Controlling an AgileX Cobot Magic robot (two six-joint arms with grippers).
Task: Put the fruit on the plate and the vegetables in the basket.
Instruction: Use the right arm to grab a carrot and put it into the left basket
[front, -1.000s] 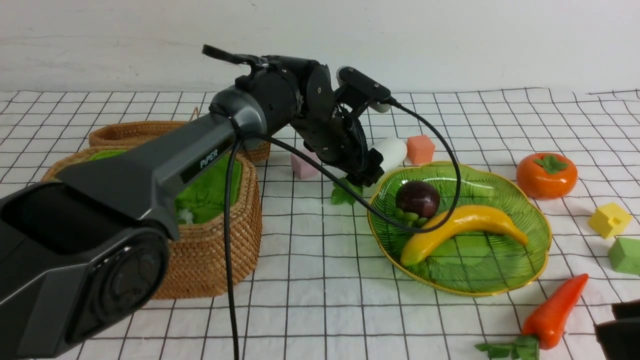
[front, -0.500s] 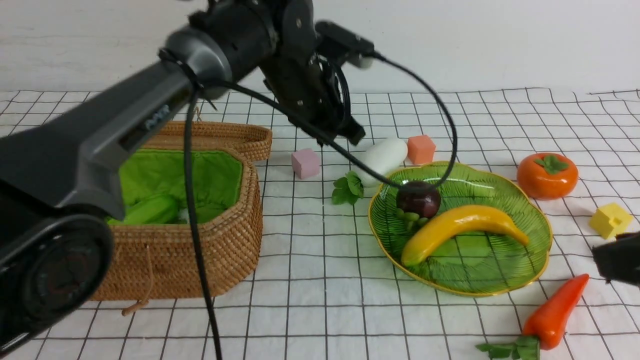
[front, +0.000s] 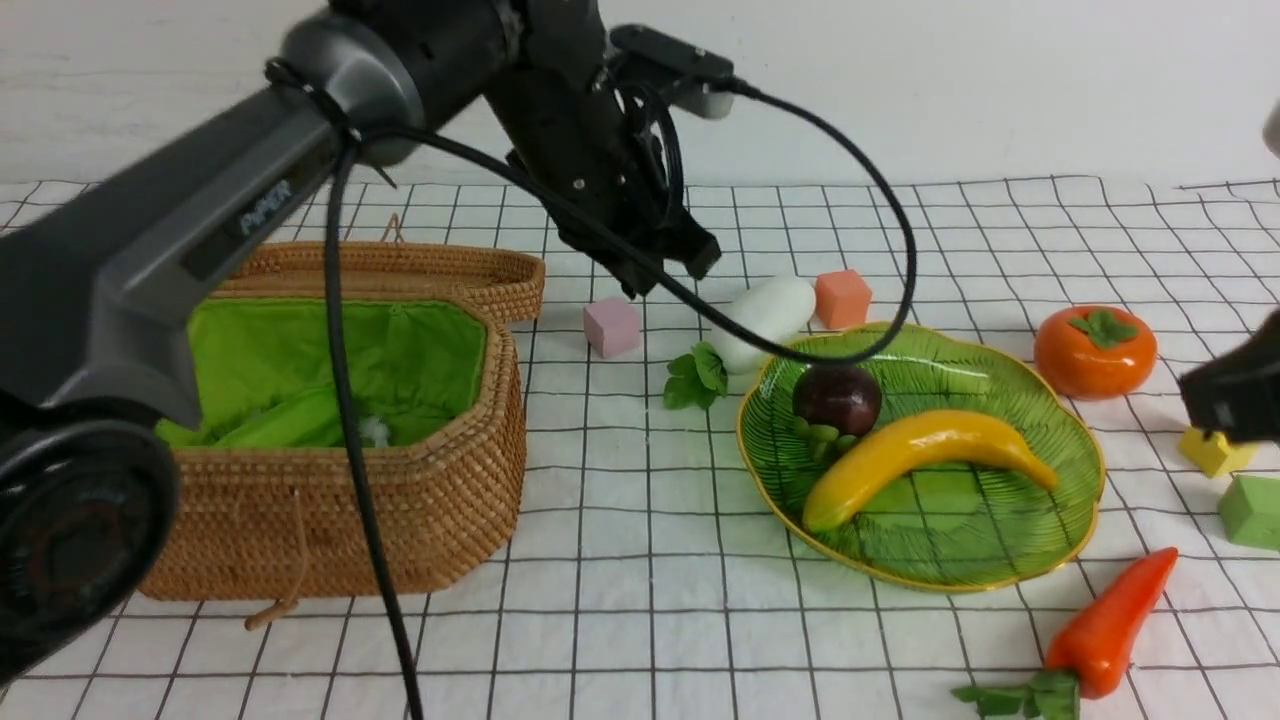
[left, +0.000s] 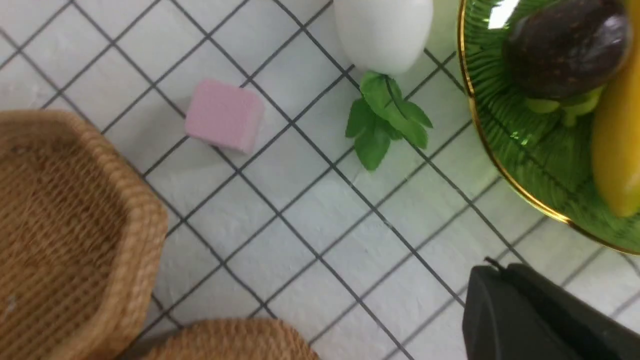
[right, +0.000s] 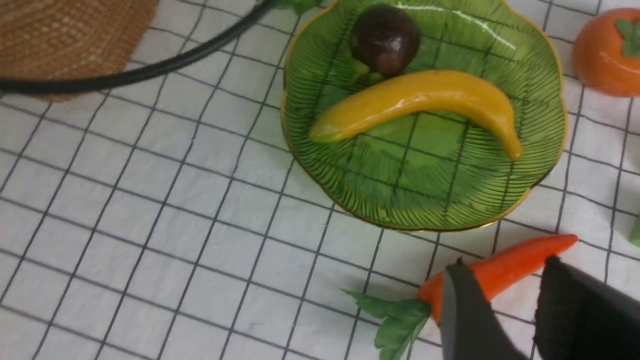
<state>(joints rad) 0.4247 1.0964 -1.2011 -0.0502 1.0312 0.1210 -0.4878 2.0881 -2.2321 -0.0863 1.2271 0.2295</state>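
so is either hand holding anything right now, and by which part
Nothing is held. The left hand is shut and empty in the air; the right hand is open, clear of the carrot.

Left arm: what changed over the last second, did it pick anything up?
The left end effector rose from beside the radish and shut empty; the radish stayed on the cloth. The right end effector moved level toward the yellow cube, open. Plate, banana, mangosteen, persimmon, carrot, basket unmoved.
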